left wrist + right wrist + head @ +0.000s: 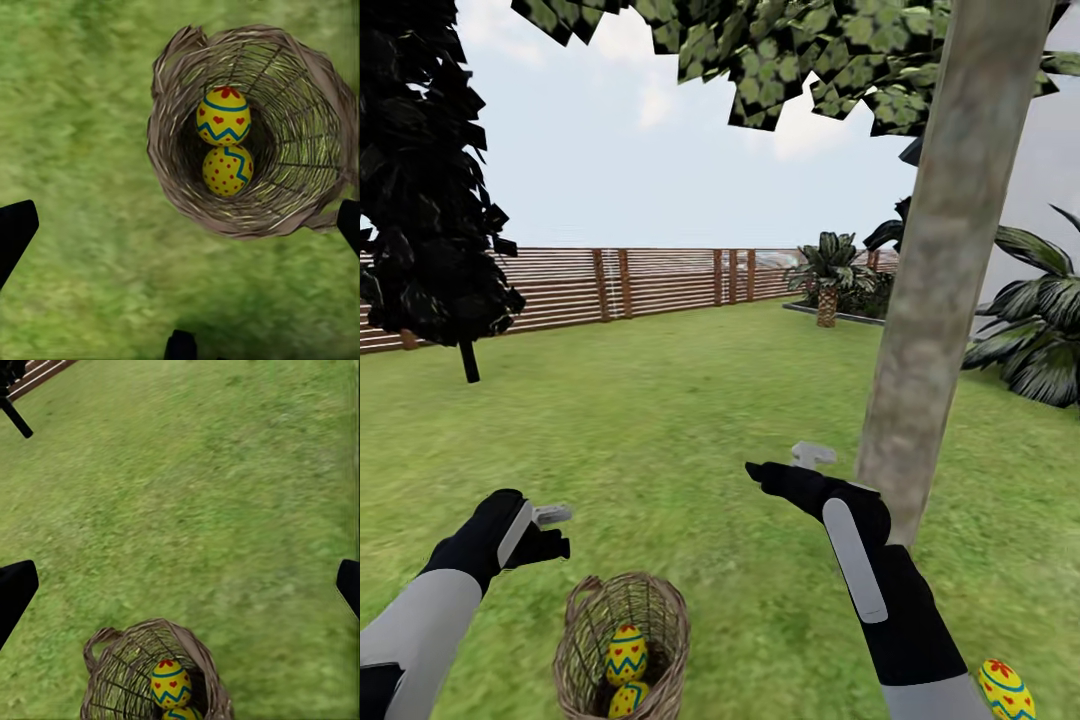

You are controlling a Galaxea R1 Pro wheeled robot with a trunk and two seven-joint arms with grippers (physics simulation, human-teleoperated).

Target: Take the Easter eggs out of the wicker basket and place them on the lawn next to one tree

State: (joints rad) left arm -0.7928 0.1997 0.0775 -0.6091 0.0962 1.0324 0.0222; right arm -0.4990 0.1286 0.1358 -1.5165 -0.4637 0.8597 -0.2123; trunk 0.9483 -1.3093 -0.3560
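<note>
Both tools are hanging over the lawn (660, 420) with nothing in them. In the head view the left tool (555, 520) is hovering just beside and above the wicker basket (622, 650), and the right tool (800, 465) is reaching forward close to the pale trunk of the tree (950, 260). Each wrist view is showing its dark fingertips standing wide apart at the picture's edges with only grass between them, so both tools are spread open and gripping nothing.

Judging by how things are lying, the task is about a third done. One Easter egg (1005, 690) is resting on the grass near the foot of the tree, beside the right forearm. Two eggs are still sitting inside the basket: the upper egg (223, 115), with its blue zigzag band and red hearts, is touching the lower egg (227, 170), which is dotted red. Both must be lifted out and set down by that same trunk.

Relative to the left tool, the basket's opening is lying ahead of and to one side of the fingers rather than between them, so the tool would probably need to shift over the rim before descending. The right tool is looking down at the basket (154, 675) from farther off, with the basket lying back towards the robot.
</note>
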